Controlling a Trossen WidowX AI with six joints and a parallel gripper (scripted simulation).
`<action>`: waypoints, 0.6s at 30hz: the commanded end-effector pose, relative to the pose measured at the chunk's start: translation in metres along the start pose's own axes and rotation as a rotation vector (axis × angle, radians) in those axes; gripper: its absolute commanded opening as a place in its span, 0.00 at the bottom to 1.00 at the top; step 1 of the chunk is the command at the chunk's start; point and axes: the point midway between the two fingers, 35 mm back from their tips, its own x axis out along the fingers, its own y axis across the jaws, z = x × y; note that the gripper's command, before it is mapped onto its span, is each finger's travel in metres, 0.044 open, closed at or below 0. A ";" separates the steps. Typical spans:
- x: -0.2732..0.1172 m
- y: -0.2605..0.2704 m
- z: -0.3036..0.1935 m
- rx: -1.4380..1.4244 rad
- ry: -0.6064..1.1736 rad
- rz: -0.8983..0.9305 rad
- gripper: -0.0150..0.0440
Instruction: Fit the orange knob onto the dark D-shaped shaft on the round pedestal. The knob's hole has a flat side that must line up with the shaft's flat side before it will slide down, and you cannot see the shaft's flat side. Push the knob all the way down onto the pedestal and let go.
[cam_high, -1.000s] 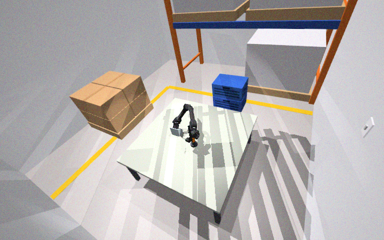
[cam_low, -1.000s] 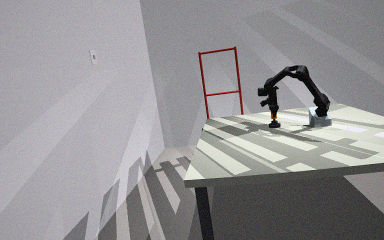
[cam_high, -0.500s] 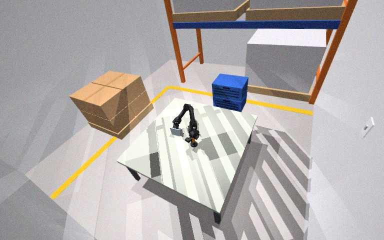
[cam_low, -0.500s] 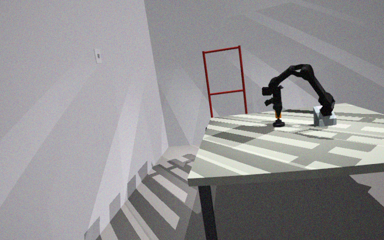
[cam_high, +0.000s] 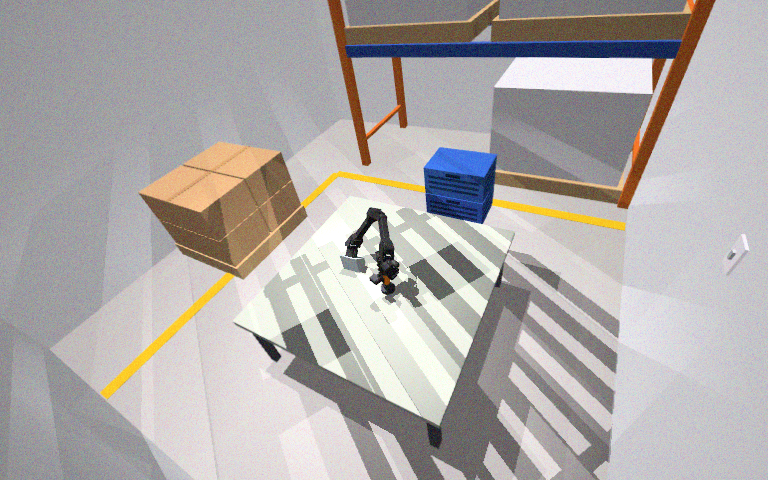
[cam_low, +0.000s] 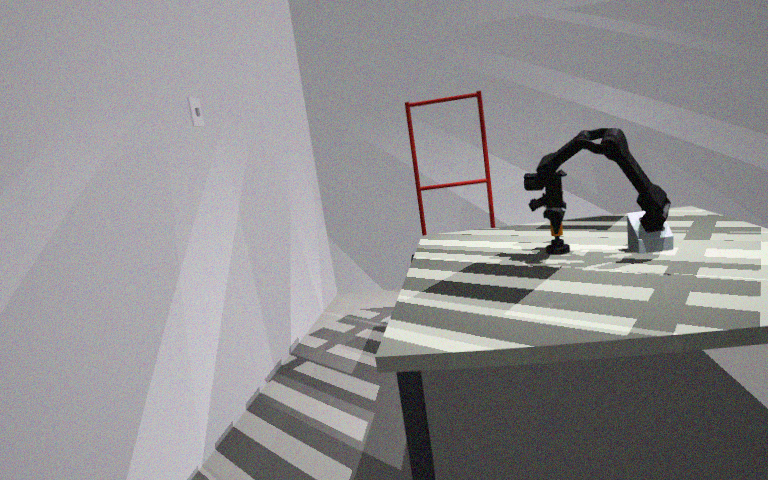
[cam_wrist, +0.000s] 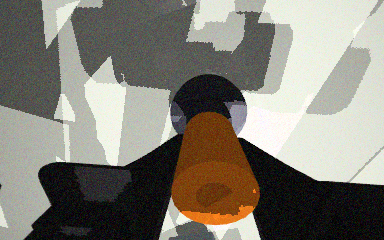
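The orange knob (cam_high: 386, 281) (cam_low: 560, 231) (cam_wrist: 215, 175) is upright between the fingers of my gripper (cam_high: 386, 277) (cam_low: 556, 228) (cam_wrist: 209, 140), which is shut on it. The dark round pedestal (cam_high: 387, 289) (cam_low: 557, 249) (cam_wrist: 207, 87) stands on the table directly under the knob. In the exterior view a short dark stretch shows between the knob's lower end and the pedestal's wide base, so the knob is above the base. The frames do not tell how far the shaft is inside the knob. The shaft's flat side is hidden.
The table (cam_high: 396, 362) (cam_low: 594, 316) carries striped shadows. The arm's pale grey base block (cam_high: 353, 263) (cam_low: 651, 243) stands on it behind the pedestal. Cardboard boxes (cam_high: 226, 192), blue crates (cam_high: 459, 181) and a red frame (cam_low: 413, 147) stand off the table.
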 end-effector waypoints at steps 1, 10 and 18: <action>-0.002 -0.001 0.002 0.110 -0.005 -0.002 0.25; 0.001 -0.001 0.000 0.121 -0.005 -0.002 0.25; 0.001 0.000 0.001 0.121 -0.005 -0.002 0.25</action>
